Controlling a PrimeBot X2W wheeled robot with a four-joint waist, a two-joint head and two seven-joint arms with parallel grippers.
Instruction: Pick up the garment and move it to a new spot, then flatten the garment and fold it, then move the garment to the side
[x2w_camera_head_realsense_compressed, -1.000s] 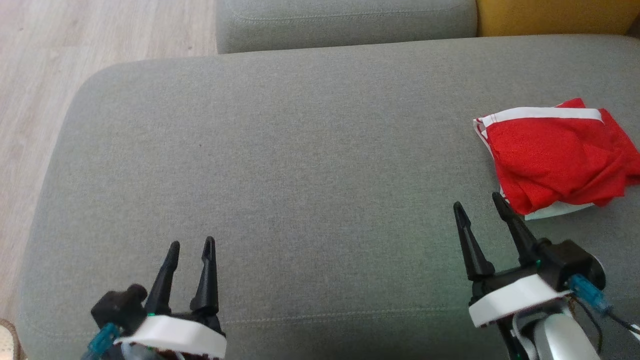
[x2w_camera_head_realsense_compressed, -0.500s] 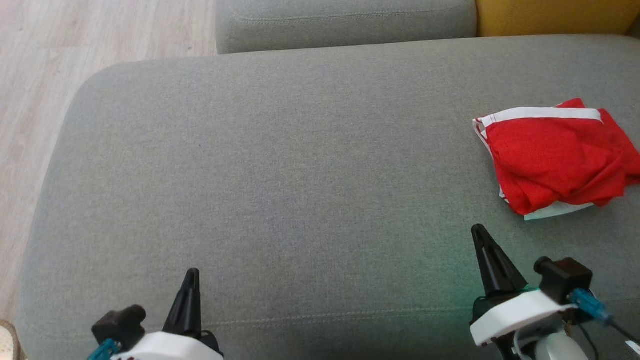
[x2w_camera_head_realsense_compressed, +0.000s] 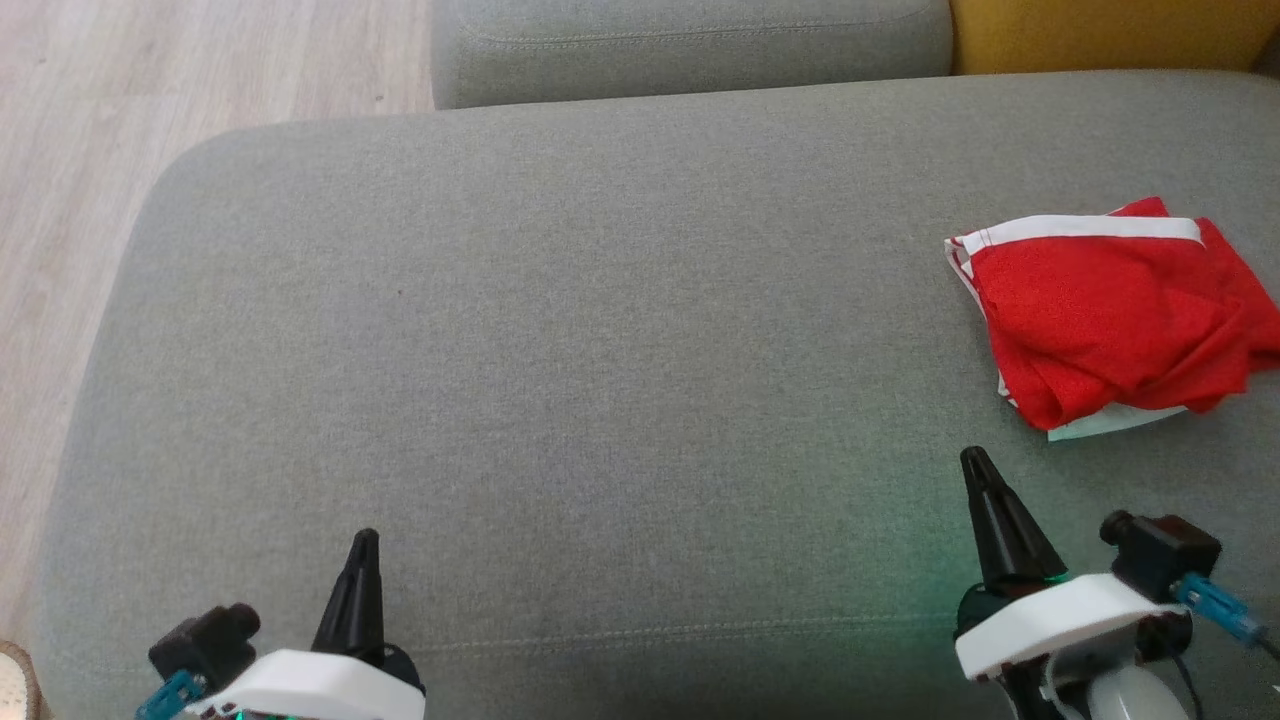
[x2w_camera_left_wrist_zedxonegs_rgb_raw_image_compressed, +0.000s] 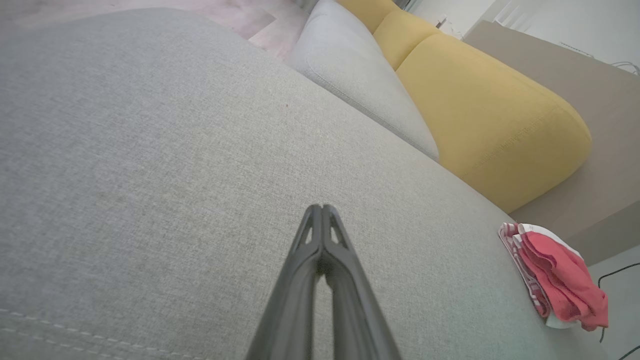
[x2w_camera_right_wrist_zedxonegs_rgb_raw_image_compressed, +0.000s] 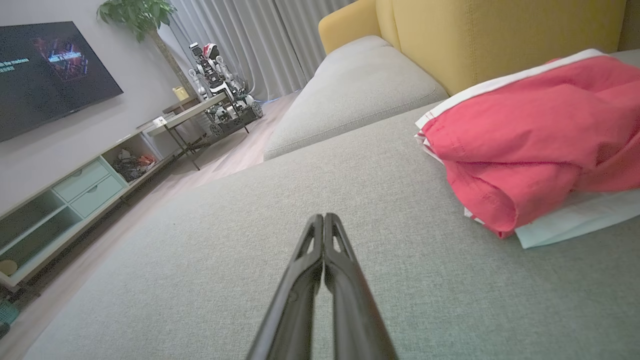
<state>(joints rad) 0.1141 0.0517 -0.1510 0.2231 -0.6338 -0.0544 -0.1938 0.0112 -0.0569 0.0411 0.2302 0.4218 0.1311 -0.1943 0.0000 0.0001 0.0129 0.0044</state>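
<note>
The red garment (x2w_camera_head_realsense_compressed: 1110, 320) is lying in a loosely folded bundle at about three o'clock on the grey sofa seat (x2w_camera_head_realsense_compressed: 600, 350), close to its right edge. Judging by that, the folding and the move to the side look done. The left gripper (x2w_camera_head_realsense_compressed: 365, 545) is hovering at seven o'clock and the right gripper (x2w_camera_head_realsense_compressed: 978, 465) at five o'clock, each with its jaws pressed together and holding nothing. The right one is sitting near the garment but apart from it. Both arms seem to be parked low and clear so the bundle is not disturbed.
</note>
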